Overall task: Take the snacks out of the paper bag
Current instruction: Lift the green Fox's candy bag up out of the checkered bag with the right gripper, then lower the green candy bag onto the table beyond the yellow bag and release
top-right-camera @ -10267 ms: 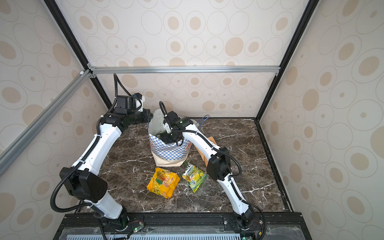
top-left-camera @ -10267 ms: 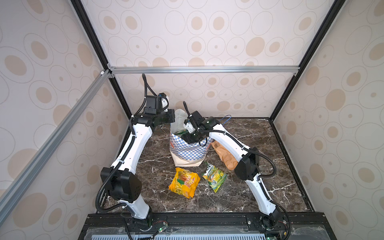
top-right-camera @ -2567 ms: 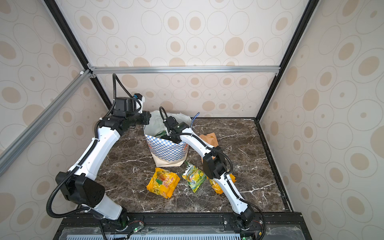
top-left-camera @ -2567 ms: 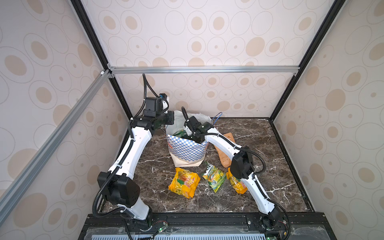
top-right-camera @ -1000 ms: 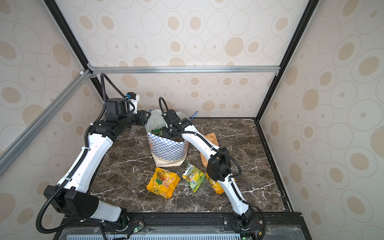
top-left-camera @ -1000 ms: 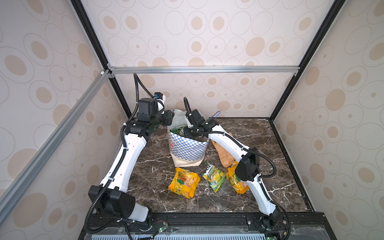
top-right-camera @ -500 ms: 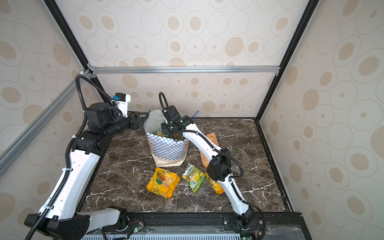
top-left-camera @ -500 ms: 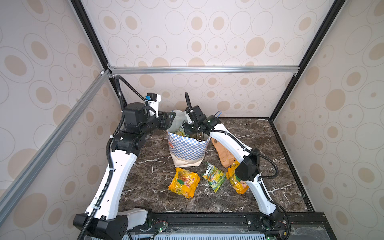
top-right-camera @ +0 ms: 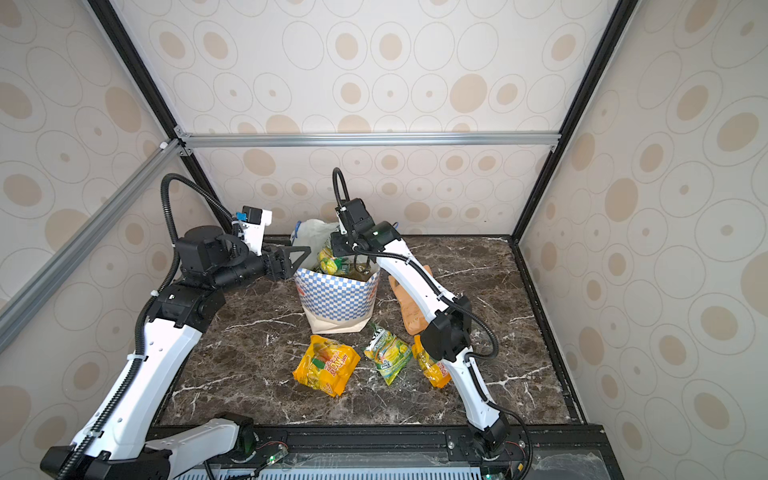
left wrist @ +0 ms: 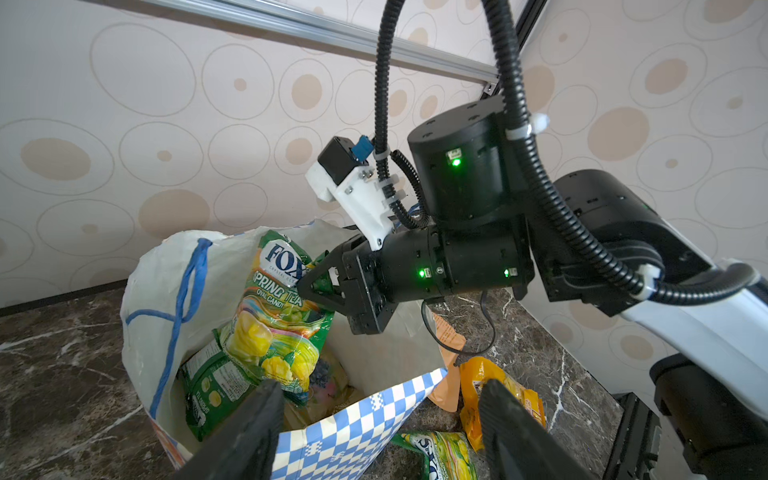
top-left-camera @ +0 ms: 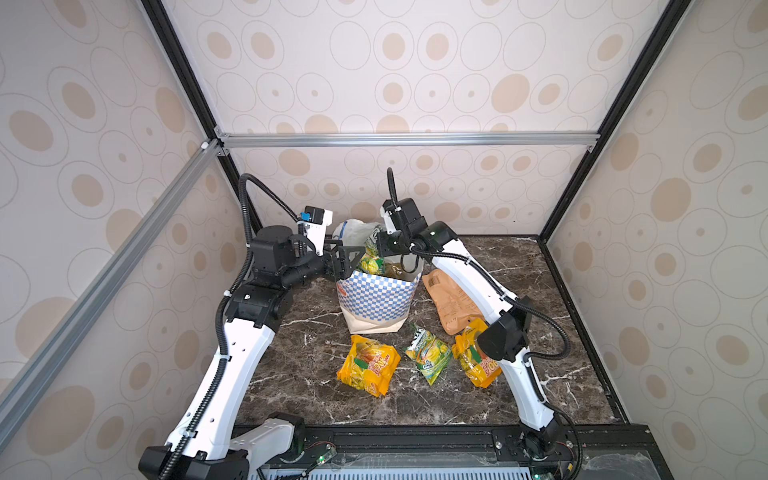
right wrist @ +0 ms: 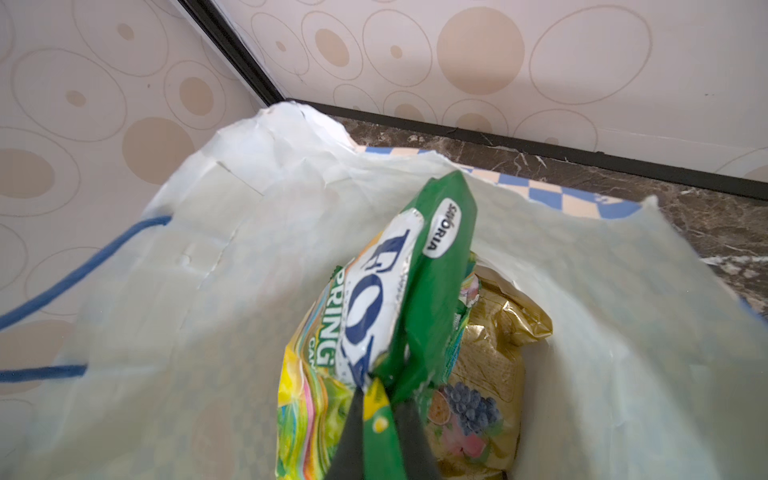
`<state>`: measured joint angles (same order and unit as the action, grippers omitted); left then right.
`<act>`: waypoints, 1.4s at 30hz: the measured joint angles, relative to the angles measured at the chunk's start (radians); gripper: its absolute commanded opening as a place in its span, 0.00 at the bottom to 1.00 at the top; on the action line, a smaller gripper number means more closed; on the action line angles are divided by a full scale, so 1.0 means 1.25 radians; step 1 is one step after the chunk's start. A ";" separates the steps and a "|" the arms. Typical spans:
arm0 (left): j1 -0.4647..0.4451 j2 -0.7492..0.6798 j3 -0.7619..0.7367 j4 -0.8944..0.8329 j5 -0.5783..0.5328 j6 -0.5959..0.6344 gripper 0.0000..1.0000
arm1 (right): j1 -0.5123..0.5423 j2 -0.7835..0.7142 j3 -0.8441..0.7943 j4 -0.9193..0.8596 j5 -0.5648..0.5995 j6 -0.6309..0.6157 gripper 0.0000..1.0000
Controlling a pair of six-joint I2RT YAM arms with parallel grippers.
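The paper bag (top-left-camera: 376, 301) (top-right-camera: 336, 301) stands upright at the back middle of the marble table. My right gripper (right wrist: 378, 399) (top-left-camera: 374, 249) is shut on the top of a green-yellow packet (right wrist: 415, 291) (left wrist: 274, 324) held up at the bag's mouth. A gold foil bag (right wrist: 490, 345) and another green packet (left wrist: 208, 386) lie inside. My left gripper (left wrist: 380, 388) (top-left-camera: 349, 259) is open at the bag's left rim, and the chequered rim shows between its fingers (left wrist: 249, 432). Snacks on the table: two yellow-orange packets (top-left-camera: 368, 365) (top-left-camera: 473, 361), a green-yellow packet (top-left-camera: 428, 351) and a tan pouch (top-left-camera: 451, 299).
The right arm's elbow (top-left-camera: 503, 336) hangs over the right-hand yellow-orange packet and the tan pouch. Walls close the table (top-left-camera: 291, 374) at the back and on both sides. A blue cord handle (left wrist: 183, 291) hangs on the bag's far wall.
My left gripper's jaws have spread wider and its arm has swung up and forward on the left. My right gripper has closed on the green-yellow packet at the bag's mouth.
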<state>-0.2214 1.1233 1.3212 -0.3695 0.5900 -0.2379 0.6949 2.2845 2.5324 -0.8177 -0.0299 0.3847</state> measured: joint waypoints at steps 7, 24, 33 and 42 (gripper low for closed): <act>-0.012 -0.016 -0.018 0.013 0.045 0.034 0.83 | 0.001 -0.030 0.018 0.008 0.000 0.006 0.00; -0.190 -0.071 -0.058 -0.018 0.077 0.120 0.87 | 0.003 -0.365 -0.060 -0.048 0.054 -0.031 0.00; -0.327 -0.086 -0.145 0.048 0.034 0.142 0.98 | 0.003 -0.692 -0.332 -0.079 0.149 -0.037 0.00; -0.364 -0.101 -0.174 0.073 -0.017 0.186 0.98 | -0.041 -0.964 -0.807 -0.099 0.357 0.003 0.00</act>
<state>-0.6762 0.9966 1.1034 -0.2779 0.5682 -0.0059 0.6441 1.0794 1.5238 -0.9413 0.4164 0.3882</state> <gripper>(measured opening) 0.981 0.070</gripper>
